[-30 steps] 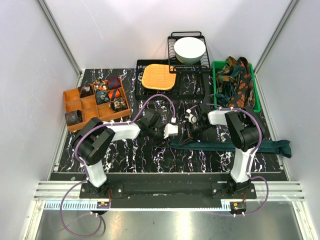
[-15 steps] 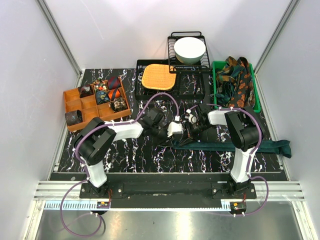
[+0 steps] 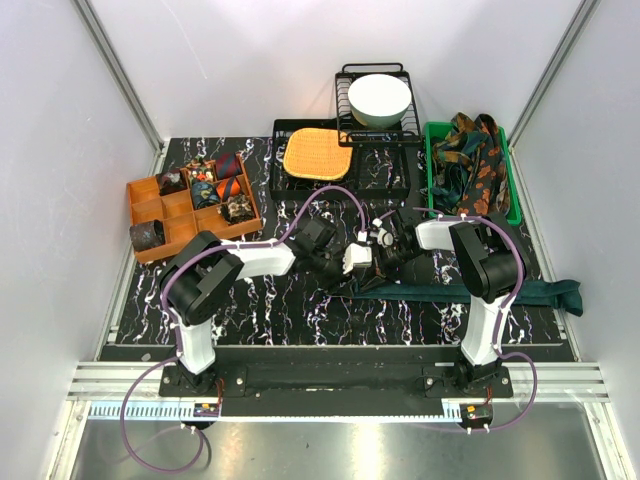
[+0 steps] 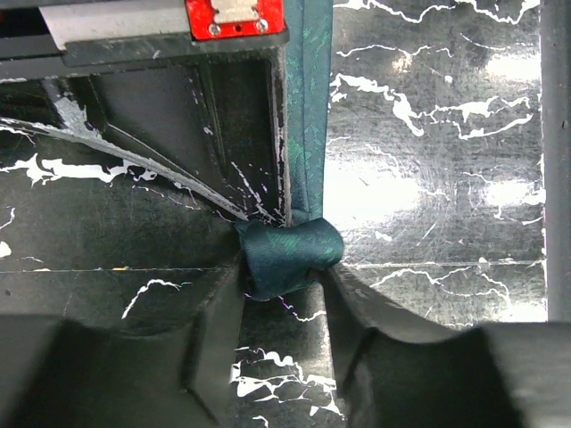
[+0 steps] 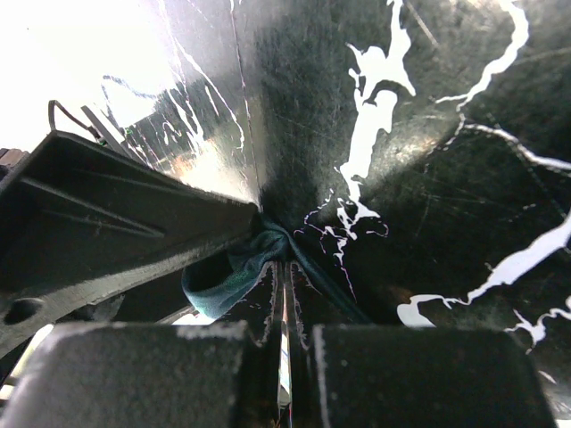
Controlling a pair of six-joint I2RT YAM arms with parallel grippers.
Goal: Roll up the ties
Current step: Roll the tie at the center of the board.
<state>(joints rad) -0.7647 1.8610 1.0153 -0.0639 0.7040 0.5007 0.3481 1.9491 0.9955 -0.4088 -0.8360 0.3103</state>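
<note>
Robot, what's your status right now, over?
Left tool closed on small roll of dark teal tie. Right tool shut, tips at that roll. Tail lies unrolled. Nothing blocking.

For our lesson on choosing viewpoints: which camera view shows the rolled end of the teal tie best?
Left wrist: the rolled end sits whole between the left fingers. Right wrist catches only a teal fold. From the top it is hidden; only the tie's flat tail shows.
</note>
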